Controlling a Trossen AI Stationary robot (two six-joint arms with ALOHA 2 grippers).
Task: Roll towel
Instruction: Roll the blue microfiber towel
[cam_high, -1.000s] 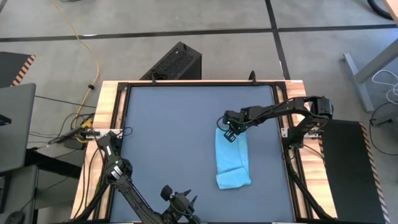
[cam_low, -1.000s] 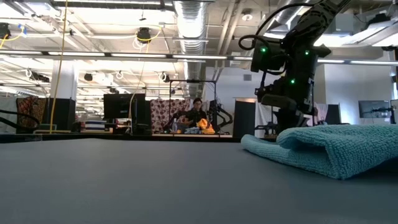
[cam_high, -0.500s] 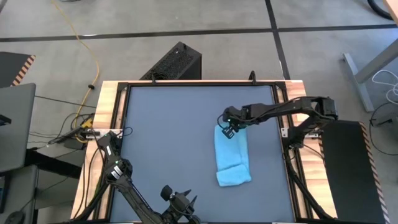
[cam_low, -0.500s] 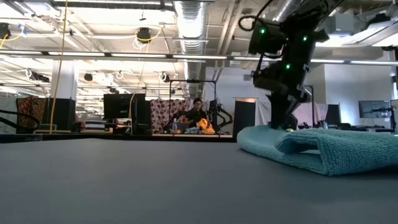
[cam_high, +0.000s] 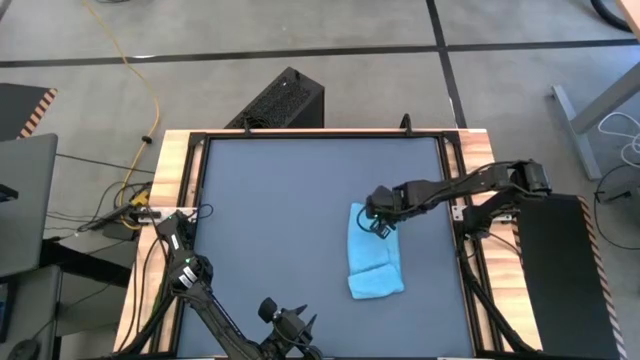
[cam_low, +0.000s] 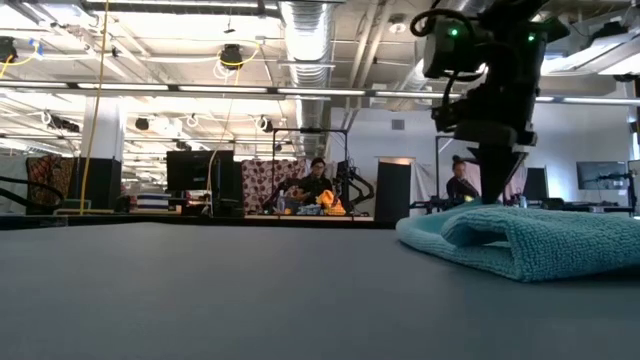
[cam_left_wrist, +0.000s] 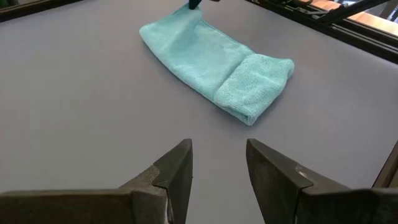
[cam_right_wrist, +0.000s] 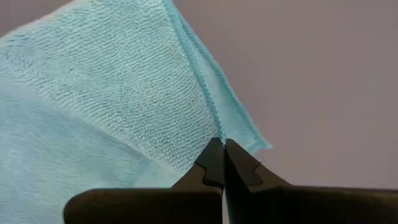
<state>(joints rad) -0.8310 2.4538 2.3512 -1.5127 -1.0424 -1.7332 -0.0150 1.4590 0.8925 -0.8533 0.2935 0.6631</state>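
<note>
The sky-blue towel (cam_high: 373, 255) lies flat on the dark grey tabletop right of centre, as a long narrow strip. Its near end (cam_high: 376, 283) is doubled over into a thicker band. My right gripper (cam_high: 380, 226) stands over the strip's far part, pointing steeply down, shut on the cloth. In the low view its tip (cam_low: 497, 203) meets the top of the towel (cam_low: 540, 240). My left gripper (cam_left_wrist: 217, 168) waits open above the table's near edge, well short of the towel (cam_left_wrist: 211, 59), with nothing between its fingers. My right gripper pinches a hemmed edge of the towel's upper layer (cam_right_wrist: 214, 127) between its two shut fingertips, near the strip's far end. The fingers come from above, pointing steeply down. A lower layer (cam_right_wrist: 252, 140) sticks out beyond the hem. The rest of the towel lies on the table.
Black rails and wooden borders (cam_high: 458, 170) frame the tabletop. Bare table surface (cam_high: 270, 210) spreads left of and beyond the towel. The room behind the table holds desks, screens and people far off (cam_low: 318, 185).
My right gripper has moved toward the table's right and near edges and risen a little, tipping as it went. The towel's far end has been drawn in with it, while the thick near end has stayed in place.
</note>
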